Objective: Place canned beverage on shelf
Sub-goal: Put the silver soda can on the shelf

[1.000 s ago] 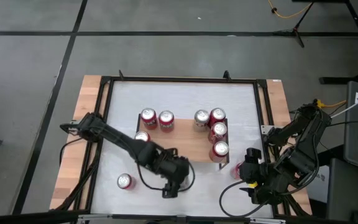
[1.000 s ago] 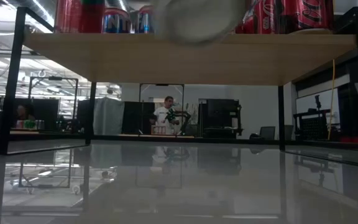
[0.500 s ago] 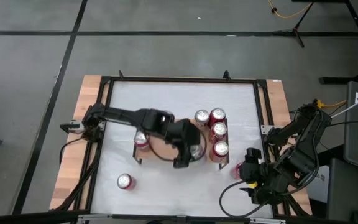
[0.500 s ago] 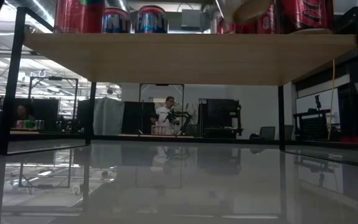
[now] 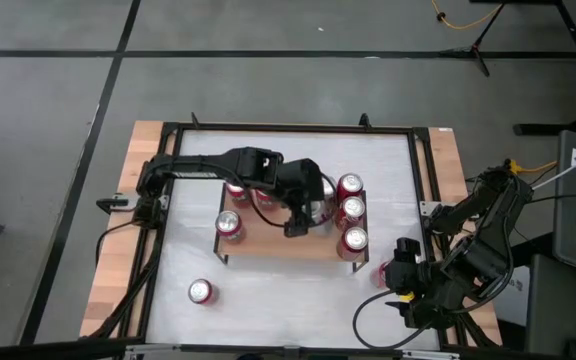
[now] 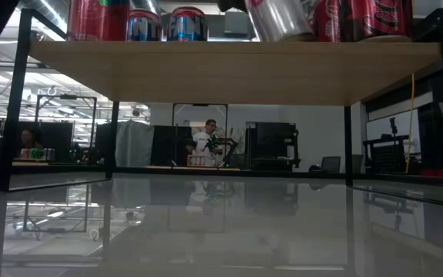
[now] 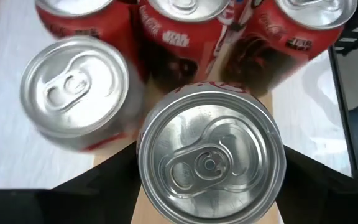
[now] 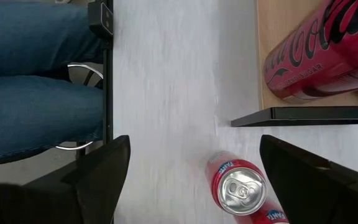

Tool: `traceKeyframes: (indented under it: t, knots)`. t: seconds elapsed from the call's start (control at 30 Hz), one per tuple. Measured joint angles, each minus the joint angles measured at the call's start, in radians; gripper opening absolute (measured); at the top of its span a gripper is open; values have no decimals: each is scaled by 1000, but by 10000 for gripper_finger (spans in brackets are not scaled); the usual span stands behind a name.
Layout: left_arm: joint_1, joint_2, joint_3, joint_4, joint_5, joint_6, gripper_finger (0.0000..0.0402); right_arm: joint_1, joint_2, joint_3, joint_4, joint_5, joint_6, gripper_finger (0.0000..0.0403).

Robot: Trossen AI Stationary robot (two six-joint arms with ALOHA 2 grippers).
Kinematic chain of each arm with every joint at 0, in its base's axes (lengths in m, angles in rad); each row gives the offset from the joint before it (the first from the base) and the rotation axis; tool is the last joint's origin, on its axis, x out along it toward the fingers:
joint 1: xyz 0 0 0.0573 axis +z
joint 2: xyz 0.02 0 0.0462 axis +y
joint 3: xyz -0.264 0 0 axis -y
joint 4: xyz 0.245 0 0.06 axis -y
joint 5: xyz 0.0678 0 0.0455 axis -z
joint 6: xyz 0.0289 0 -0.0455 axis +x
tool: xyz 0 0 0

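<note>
The left hand (image 5: 298, 222) is clamped on a canned beverage (image 7: 211, 165), holding it over the shelf (image 5: 280, 243), just beside the red cans (image 5: 351, 211) already standing on the wooden top; from the low view the held can (image 6: 278, 18) hangs tilted just above the plank. The right hand (image 5: 393, 283) waits with fingers apart at the worktop's (image 5: 298, 300) right edge, near another can (image 8: 240, 186) standing on the white surface beside the shelf

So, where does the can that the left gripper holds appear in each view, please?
High view: the held can is mostly hidden under the left gripper, over the shelf.
Low view: top edge, tilted silver underside, above the plank.
Left wrist view: centre, lid up.
Right wrist view: not in it.
Shared landmark: the shelf's wooden plank.
</note>
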Motion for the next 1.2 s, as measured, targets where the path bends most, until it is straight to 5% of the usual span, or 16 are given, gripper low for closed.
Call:
traceKeyframes:
  t: [0.23, 0.83, 1.2]
  knots:
    - [8, 0, 0, -44, 4, 15, 279, 0, 0, 0, 0, 0, 0, 347]
    - [-9, 0, 0, -99, 3, 419, 280, 0, 0, 0, 0, 0, 0, 347]
    - [-10, 0, 0, -127, 24, 487, 280, 0, 0, 0, 0, 0, 0, 347]
